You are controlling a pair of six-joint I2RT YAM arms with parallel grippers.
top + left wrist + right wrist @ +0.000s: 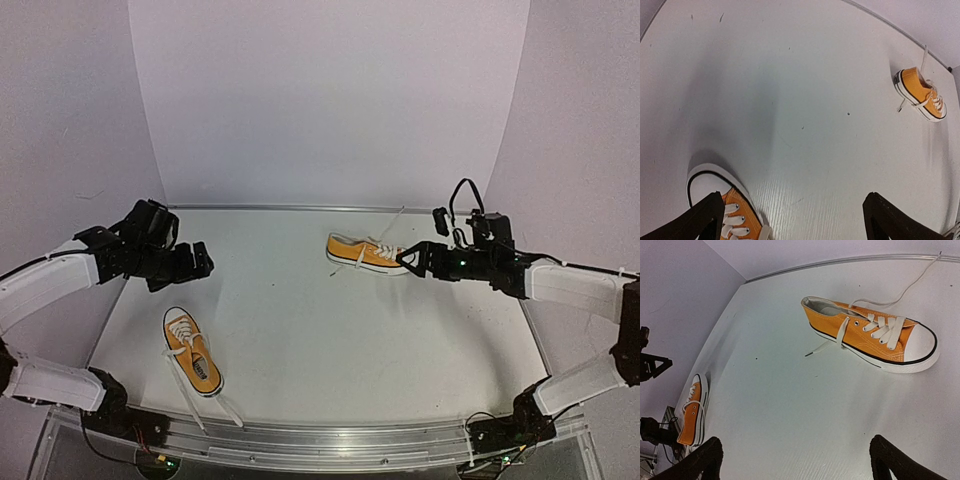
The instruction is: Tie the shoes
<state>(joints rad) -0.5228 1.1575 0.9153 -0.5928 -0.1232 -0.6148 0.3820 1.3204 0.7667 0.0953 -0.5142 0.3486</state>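
Note:
Two orange-yellow sneakers with white soles and loose white laces lie on the white table (300,330). One shoe (192,352) is at the near left, toe pointing away, its laces trailing toward the front edge. The other shoe (365,252) lies at the back right, toe to the right. My left gripper (198,262) is open and empty above and beyond the near shoe; its wrist view shows that shoe's toe (715,192) and the far shoe (921,93). My right gripper (408,258) is open and empty, just right of the far shoe's toe (870,337).
White walls close the table at the back and both sides. A metal rail (330,440) runs along the front edge between the arm bases. A black cable (462,192) loops above the right wrist. The near shoe also shows in the right wrist view (695,410).

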